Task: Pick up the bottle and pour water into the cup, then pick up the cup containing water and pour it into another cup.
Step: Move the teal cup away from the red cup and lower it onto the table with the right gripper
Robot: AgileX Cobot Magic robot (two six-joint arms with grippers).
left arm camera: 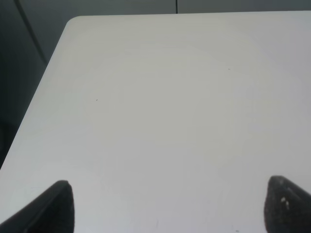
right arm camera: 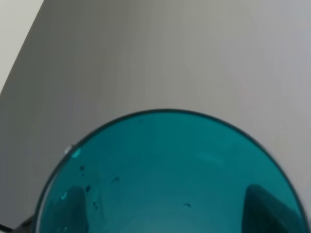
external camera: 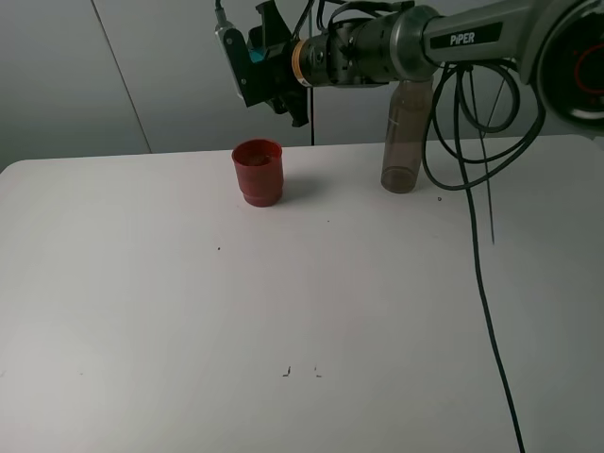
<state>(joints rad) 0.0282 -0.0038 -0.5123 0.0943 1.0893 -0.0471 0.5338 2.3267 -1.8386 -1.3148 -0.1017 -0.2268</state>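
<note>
My right gripper (external camera: 253,58) reaches across the middle and hangs high over the red cup (external camera: 258,170), shut on the teal cup (external camera: 256,55). From the high camera only a sliver of teal shows between the fingers. In the right wrist view the teal cup (right arm camera: 165,170) fills the lower half, a few droplets cling inside it, and the right gripper (right arm camera: 165,208) shows through its walls. The grey-brown bottle (external camera: 403,142) stands upright to the right of the red cup, its top hidden behind the arm. My left gripper (left arm camera: 167,204) stands open over bare table.
The white table (external camera: 283,302) carries only the red cup and the bottle. Black cables (external camera: 477,245) hang from the right arm and trail across the table's right side. The table's far left corner (left arm camera: 73,22) shows in the left wrist view. A grey wall stands behind.
</note>
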